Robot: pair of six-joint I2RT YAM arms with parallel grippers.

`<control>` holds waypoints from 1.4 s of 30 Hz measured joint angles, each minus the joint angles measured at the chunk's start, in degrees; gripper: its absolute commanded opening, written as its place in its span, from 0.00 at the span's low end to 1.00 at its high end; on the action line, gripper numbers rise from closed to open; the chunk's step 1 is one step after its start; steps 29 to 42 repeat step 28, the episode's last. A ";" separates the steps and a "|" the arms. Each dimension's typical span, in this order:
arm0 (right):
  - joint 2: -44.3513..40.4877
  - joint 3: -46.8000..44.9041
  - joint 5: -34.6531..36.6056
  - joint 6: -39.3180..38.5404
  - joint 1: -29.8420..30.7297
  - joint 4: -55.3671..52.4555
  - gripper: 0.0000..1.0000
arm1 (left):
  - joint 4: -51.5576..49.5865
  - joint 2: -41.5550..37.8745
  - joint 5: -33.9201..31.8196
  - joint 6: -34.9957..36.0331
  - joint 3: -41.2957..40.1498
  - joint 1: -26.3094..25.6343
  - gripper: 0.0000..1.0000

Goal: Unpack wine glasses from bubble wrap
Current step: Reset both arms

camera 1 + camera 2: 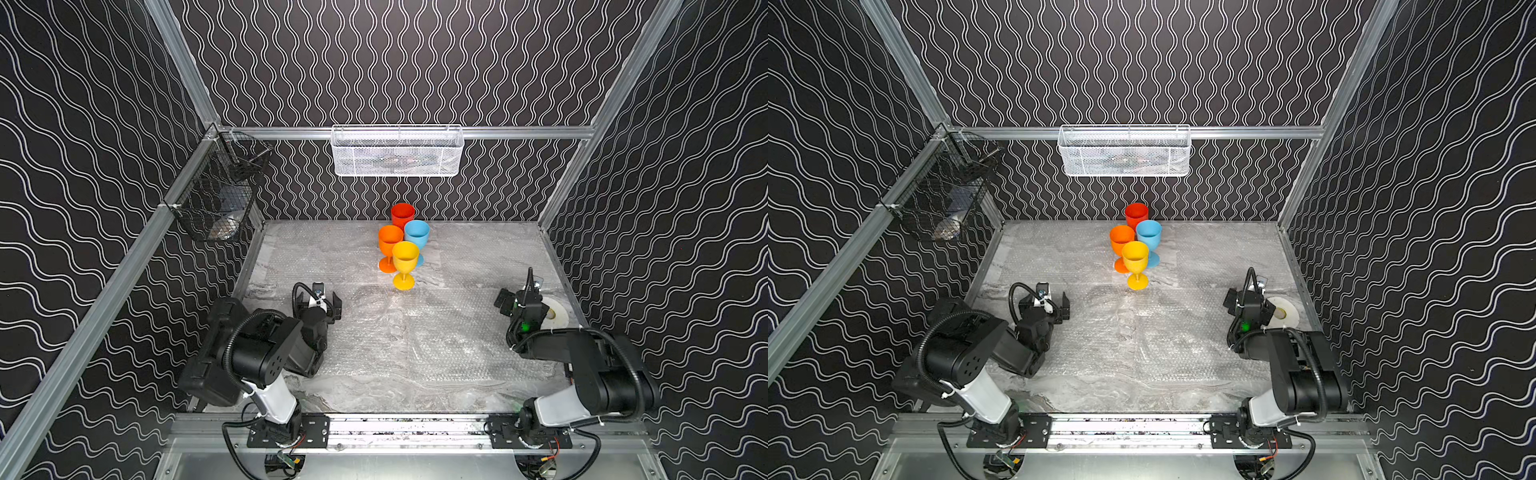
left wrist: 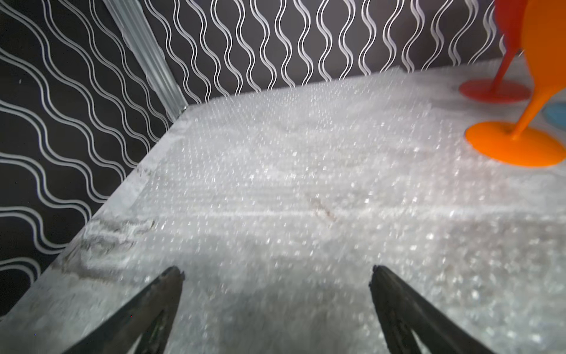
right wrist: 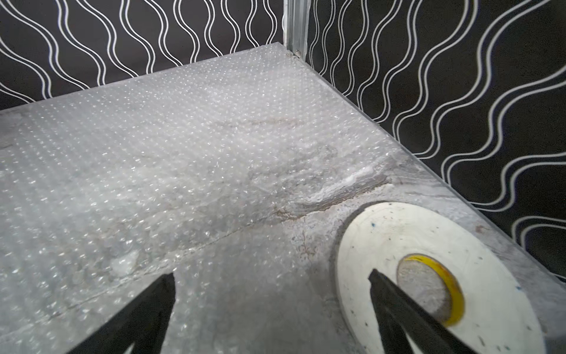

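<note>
Wine glasses: four wine glasses (image 1: 1122, 239) stand upright and unwrapped in a tight cluster at the back middle of the counter (image 1: 353, 395). The red glass (image 1: 402, 214) is rearmost, the orange glass (image 1: 390, 240) and blue glass (image 1: 417, 233) stand in front of it, and the yellow glass (image 1: 405, 254) is nearest. Grouping them probably keeps them clear of the arms.
Bubble wrap: the bubble wrap (image 1: 440, 345) lies in flat clear sheets over the counter, with none around any glass. The unpacking looks finished.
Left fingers: the left fingers (image 2: 153, 300) are spread wide and empty, low over the wrap and apart from the glasses.
Right fingers: the right fingers (image 3: 153, 300) are spread wide and empty, one of them over a white tape roll (image 3: 382, 239) by the counter's right edge.

White mesh basket (image 1: 397, 151), black wire basket (image 1: 216, 195), white tape roll (image 3: 398, 239)
</note>
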 measured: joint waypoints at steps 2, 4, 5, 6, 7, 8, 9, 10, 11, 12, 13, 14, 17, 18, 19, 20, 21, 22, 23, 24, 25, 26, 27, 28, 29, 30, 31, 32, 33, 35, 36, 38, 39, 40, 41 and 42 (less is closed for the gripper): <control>2.84 -0.66 -1.86 -1.01 0.00 4.42 1.00 | -0.07 0.00 0.00 0.00 0.09 0.02 0.99; 6.32 -1.18 -4.13 -2.23 0.04 8.55 1.00 | -0.35 -0.02 0.28 0.00 0.42 0.04 0.99; 7.26 -1.29 -4.87 -2.97 0.31 9.25 1.00 | -0.48 -0.09 0.59 0.00 0.68 0.07 0.99; 7.28 -1.14 -5.62 -3.15 0.35 9.07 1.00 | -0.48 -0.11 0.74 0.00 0.81 0.07 0.99; 6.86 -0.46 -5.95 -3.17 0.39 8.59 1.00 | -0.48 -0.17 0.81 0.00 0.83 0.11 1.00; 6.60 0.59 -6.32 -3.15 0.35 8.44 1.00 | -0.50 -0.20 0.81 0.00 0.83 0.13 1.00; 6.60 1.16 -7.08 -3.17 0.26 9.01 1.00 | -0.61 -0.20 0.83 0.00 0.83 0.17 1.00; 6.91 1.29 -7.54 -3.23 0.20 10.08 1.00 | -0.68 -0.20 0.83 0.00 0.83 0.20 1.00; 7.34 1.27 -7.54 -3.52 0.11 10.47 1.00 | -0.72 -0.20 0.83 0.00 0.85 0.20 1.00; 7.43 1.25 -7.78 -3.58 -0.02 9.92 1.00 | -0.74 -0.20 0.83 0.00 0.85 0.20 1.00; 7.39 1.27 -8.09 -3.61 -0.04 9.57 1.00 | -0.83 -0.20 0.83 0.00 0.90 0.20 1.00; 7.34 1.31 -8.17 -3.61 -0.04 9.60 1.00 | -0.87 -0.20 0.83 0.00 0.90 0.20 1.00; 7.48 1.25 -8.39 -4.15 -0.04 9.94 1.00 | -0.92 -0.20 0.83 0.00 0.90 0.20 0.99; 7.48 1.25 -8.61 -4.15 -0.04 9.94 1.00 | -0.92 -0.20 0.83 0.00 0.90 0.22 1.00; 7.48 1.25 -8.59 -4.15 -0.04 9.97 1.00 | -0.92 -0.20 0.83 0.00 0.90 0.22 0.99; 7.48 1.25 -8.59 -4.17 -0.07 9.97 1.00 | -0.92 -0.20 0.83 0.00 0.90 0.22 1.00; 7.48 1.25 -8.59 -4.17 -0.07 9.99 1.00 | -0.92 -0.20 0.83 0.00 0.90 0.22 1.00; 7.48 1.25 -8.59 -4.17 -0.07 10.01 1.00 | -0.92 -0.20 0.83 0.00 0.90 0.22 1.00; 7.48 1.25 -8.59 -4.17 -0.07 10.01 1.00 | -0.92 -0.20 0.83 0.00 0.90 0.22 1.00; 7.48 1.25 -8.59 -4.17 -0.09 10.01 1.00 | -0.92 -0.20 0.83 0.00 0.90 0.22 1.00; 7.48 1.25 -8.59 -4.20 -0.09 10.01 1.00 | -0.92 -0.20 0.83 0.00 0.90 0.22 1.00; 7.48 1.25 -8.59 -4.20 -0.09 10.01 1.00 | -0.90 -0.20 0.83 0.00 0.90 0.22 1.00; 7.48 1.25 -8.59 -4.20 -0.09 10.01 1.00 | -0.90 -0.20 0.83 0.00 0.85 0.22 1.00; 7.48 1.25 -8.59 -4.20 -0.09 10.01 1.00 | -0.83 -0.20 0.83 0.00 0.74 0.22 1.00; 7.48 1.25 -8.59 -4.20 -0.09 10.01 1.00 | -0.83 -0.20 0.83 0.00 0.74 0.22 1.00; 7.48 1.25 -8.59 -4.20 -0.09 10.01 1.00 | -0.83 -0.20 0.83 0.00 0.74 0.22 1.00; 7.48 1.25 -8.59 -4.20 -0.09 10.01 1.00 | -0.83 -0.20 0.83 0.00 0.74 0.22 1.00; 7.48 1.25 -8.59 -4.20 -0.09 10.01 1.00 | -0.83 -0.20 0.83 0.00 0.74 0.22 1.00; 7.48 1.25 -8.59 -4.20 -0.09 10.01 1.00 | -0.83 -0.20 0.83 0.00 0.74 0.22 1.00; 7.48 1.25 -8.59 -4.20 -0.09 10.01 1.00 | -0.83 -0.20 0.83 0.00 0.74 0.22 1.00; 7.48 1.25 -8.59 -4.20 -0.09 10.01 1.00 | -0.83 -0.20 0.83 0.00 0.74 0.22 1.00; 7.48 1.25 -8.59 -4.20 -0.09 10.01 1.00 | -0.83 -0.20 0.83 0.00 0.74 0.22 1.00; 7.48 1.25 -8.59 -4.20 -0.09 10.01 1.00 | -0.83 -0.20 0.83 0.00 0.74 0.22 1.00; 7.48 1.25 -8.59 -4.20 -0.09 10.01 1.00 | -0.83 -0.20 0.83 0.00 0.74 0.22 1.00; 7.48 1.25 -8.59 -4.20 -0.09 10.01 1.00 | -0.83 -0.20 0.83 0.00 0.74 0.22 1.00; 7.48 1.25 -8.59 -4.20 -0.09 10.01 1.00 | -0.83 -0.20 0.83 0.00 0.74 0.22 1.00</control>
